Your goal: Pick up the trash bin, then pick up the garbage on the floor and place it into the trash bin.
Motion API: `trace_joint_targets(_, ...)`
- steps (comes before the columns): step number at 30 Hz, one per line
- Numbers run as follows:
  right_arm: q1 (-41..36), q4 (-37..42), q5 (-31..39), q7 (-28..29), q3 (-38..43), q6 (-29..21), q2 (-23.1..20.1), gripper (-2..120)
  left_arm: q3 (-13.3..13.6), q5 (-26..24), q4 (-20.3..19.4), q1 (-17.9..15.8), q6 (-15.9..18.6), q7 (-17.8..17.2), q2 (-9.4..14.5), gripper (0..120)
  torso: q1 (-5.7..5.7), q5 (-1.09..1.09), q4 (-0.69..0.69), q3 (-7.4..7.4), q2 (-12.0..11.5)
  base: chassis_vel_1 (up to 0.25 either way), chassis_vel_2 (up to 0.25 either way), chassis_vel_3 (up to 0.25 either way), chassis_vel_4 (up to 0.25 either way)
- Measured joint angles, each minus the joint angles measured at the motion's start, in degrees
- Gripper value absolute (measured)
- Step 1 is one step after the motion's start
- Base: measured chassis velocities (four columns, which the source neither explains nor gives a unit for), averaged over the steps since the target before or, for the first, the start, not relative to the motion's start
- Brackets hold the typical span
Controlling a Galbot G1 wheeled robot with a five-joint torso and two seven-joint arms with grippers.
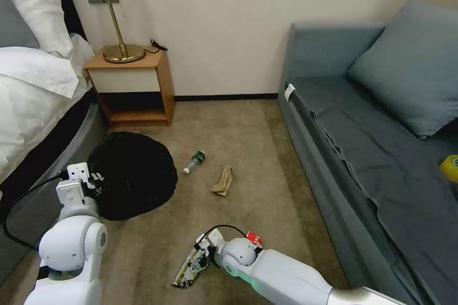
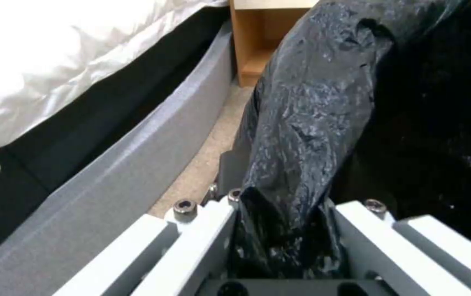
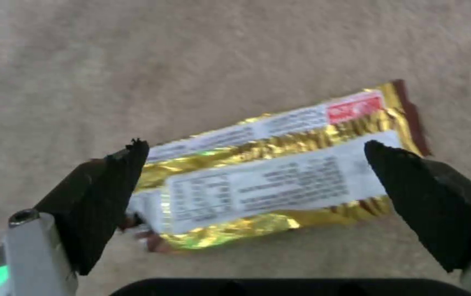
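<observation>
The trash bin [image 1: 136, 176], lined with a crinkly black bag, sits on the carpet beside the bed. My left gripper [image 1: 97, 178] is shut on its rim; in the left wrist view the bag's folded edge [image 2: 307, 123] runs between the white fingers [image 2: 202, 230]. The garbage lies on the floor: a clear bottle with a green label [image 1: 194, 161], crumpled tan paper [image 1: 223, 181], a red-and-white carton [image 1: 254, 238] partly behind my right arm, and a long snack wrapper [image 1: 190, 269]. My right gripper [image 3: 254, 146] hovers open just over the golden wrapper [image 3: 279, 181], one black finger [image 3: 103, 197] on each side.
A bed [image 1: 33, 105] borders the left, with a wooden nightstand [image 1: 133, 86] and brass lamp [image 1: 119, 33] by the wall. A grey sofa [image 1: 372, 152] fills the right side, with a yellow tape roll [image 1: 450, 167] on it. Open carpet [image 1: 257, 143] lies between.
</observation>
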Motion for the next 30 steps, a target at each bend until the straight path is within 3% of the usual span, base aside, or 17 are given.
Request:
trace_joint_targets(25,-1.6,-6.7,-6.8,-0.4,-0.7,0.9,1.8,100,0.0,0.3,0.6,0.2,-0.7,0.3,-0.2,2,0.00,-0.01,-0.01,0.00,0.0,0.000,0.000,0.000,0.000)
trace_joint_targets(30,-1.5,-7.2,-7.4,-0.7,-0.6,1.2,2.1,92,-0.1,0.3,0.8,0.1,-0.8,0.3,-0.2,2,0.00,-0.02,-0.02,-0.01,0.0,0.000,0.000,0.000,0.000)
